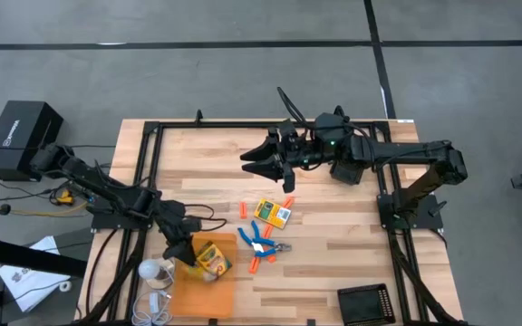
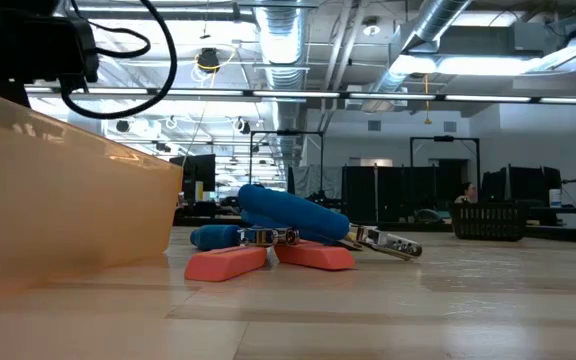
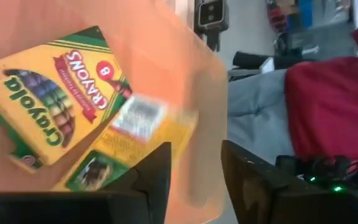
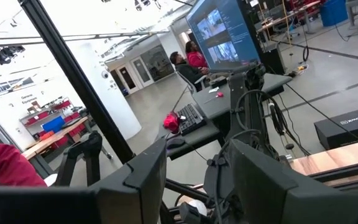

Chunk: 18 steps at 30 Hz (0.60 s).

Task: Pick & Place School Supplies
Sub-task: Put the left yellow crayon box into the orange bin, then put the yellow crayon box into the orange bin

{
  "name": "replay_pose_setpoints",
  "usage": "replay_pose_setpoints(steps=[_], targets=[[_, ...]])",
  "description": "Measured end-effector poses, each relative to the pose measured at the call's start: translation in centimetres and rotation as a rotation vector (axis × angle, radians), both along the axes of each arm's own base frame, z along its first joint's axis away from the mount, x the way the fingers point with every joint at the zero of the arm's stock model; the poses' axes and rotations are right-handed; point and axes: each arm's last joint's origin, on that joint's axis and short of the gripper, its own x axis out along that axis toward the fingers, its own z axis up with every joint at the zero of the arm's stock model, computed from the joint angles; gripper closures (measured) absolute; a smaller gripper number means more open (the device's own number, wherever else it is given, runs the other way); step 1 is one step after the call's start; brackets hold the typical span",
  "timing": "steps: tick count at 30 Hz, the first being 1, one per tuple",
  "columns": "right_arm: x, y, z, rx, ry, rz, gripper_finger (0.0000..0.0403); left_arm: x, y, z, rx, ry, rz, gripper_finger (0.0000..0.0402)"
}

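Observation:
An orange translucent bin [image 1: 198, 288] stands at the table's near left. A yellow-and-green crayon box [image 1: 212, 258] lies inside it; in the left wrist view the box [image 3: 48, 93] sits beside a second yellow box [image 3: 126, 146]. My left gripper [image 1: 184, 249] is open over the bin's far-left part, letting go of the second yellow box. Another crayon box [image 1: 273, 214] lies flat mid-table. The blue-handled tool [image 1: 259, 241] [image 2: 288, 215] rests across short orange sticks [image 1: 258, 264] [image 2: 226, 264]. My right gripper [image 1: 254, 163] [image 4: 194, 180] hangs open above the far middle.
More orange sticks [image 1: 243, 210] [image 1: 288, 200] lie around the mid-table crayon box. A black tray [image 1: 365, 303] sits at the near right edge. White items [image 1: 152, 272] lie left of the bin. Black frame rails [image 1: 152, 163] run along the table's sides.

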Motion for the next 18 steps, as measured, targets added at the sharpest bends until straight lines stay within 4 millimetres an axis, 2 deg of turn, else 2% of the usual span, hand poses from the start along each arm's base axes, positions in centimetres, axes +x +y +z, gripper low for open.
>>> replay_pose_setpoints(steps=[6,10,13,18], targets=[[0.0,-0.1,0.0,0.0,-0.003,-0.003,0.0236,1.1,-0.2,2.4,-0.178,-0.162,0.073,0.0246],[0.0,-0.4,0.0,0.0,-0.005,-0.012,0.0235,2.0,0.6,4.3,-0.265,-0.34,0.213,0.0253],[0.0,-0.8,0.1,0.0,-0.015,-0.022,0.0236,2.5,1.8,4.9,-0.254,-0.408,0.329,0.0265],[0.0,-1.4,0.3,-0.002,-0.029,-0.032,0.0237,3.6,5.0,4.4,-0.137,-0.45,0.488,0.0281]])
